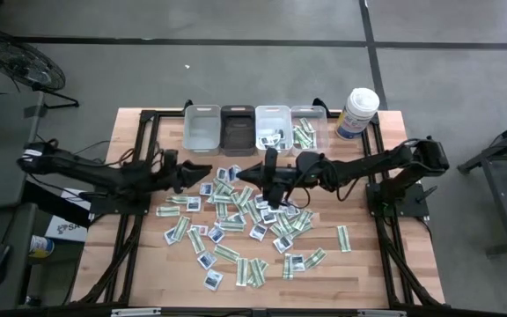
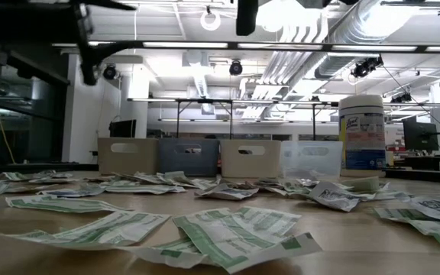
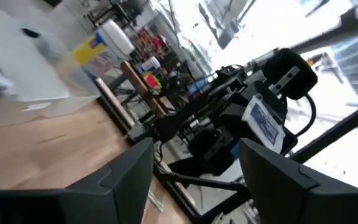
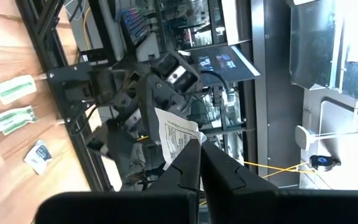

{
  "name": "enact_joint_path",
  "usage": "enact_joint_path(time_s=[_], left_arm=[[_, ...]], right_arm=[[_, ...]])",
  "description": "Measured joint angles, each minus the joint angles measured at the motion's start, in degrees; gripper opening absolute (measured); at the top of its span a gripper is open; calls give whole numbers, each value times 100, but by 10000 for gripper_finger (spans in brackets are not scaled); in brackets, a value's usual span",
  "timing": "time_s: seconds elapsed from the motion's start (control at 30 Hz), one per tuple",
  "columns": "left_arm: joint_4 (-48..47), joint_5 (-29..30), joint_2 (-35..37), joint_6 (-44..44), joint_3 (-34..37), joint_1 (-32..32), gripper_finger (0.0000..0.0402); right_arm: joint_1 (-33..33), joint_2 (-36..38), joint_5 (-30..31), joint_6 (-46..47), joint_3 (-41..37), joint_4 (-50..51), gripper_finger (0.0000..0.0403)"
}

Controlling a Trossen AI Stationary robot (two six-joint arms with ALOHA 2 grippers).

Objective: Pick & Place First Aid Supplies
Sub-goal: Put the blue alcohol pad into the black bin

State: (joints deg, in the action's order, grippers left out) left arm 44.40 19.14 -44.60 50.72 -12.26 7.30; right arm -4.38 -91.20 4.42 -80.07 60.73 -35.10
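A white packet (image 4: 178, 138) printed with fine black text, too small to read, is pinched between the closed fingers of the right gripper (image 4: 199, 163), raised above the scattered first aid packets (image 1: 236, 220) on the wooden table (image 1: 368, 264). The left gripper (image 3: 194, 168) is held spread. "Lysol" is legible on the wipes canister (image 2: 362, 131) beside the bins (image 1: 253, 126).

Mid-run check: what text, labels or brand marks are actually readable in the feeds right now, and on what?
"Lysol": my best reading of the blue label on the white canister; its smaller print is too blurred to read.
Packet shut in the right claw: lines of dark print, too small to read.
Packets on the table: green markings, illegible.
Blue-and-white tag on the far arm: blurred, unreadable.
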Motion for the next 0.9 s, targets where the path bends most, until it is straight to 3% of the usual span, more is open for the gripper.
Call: enact_joint_path(time_s=[0.2,0.3,0.9], left_arm=[[185,-1829,-840,-300,-983,-784,216],[217,-2440,-950,-399,-1302,-981,215],[14,-2804,-993,60,-1414,-1216,215]], right_arm=[[0,0,94,-334,11,-36,0],[-15,33,208,-522,11,-72,0],[0,90,-200,-758,11,-331,0]])
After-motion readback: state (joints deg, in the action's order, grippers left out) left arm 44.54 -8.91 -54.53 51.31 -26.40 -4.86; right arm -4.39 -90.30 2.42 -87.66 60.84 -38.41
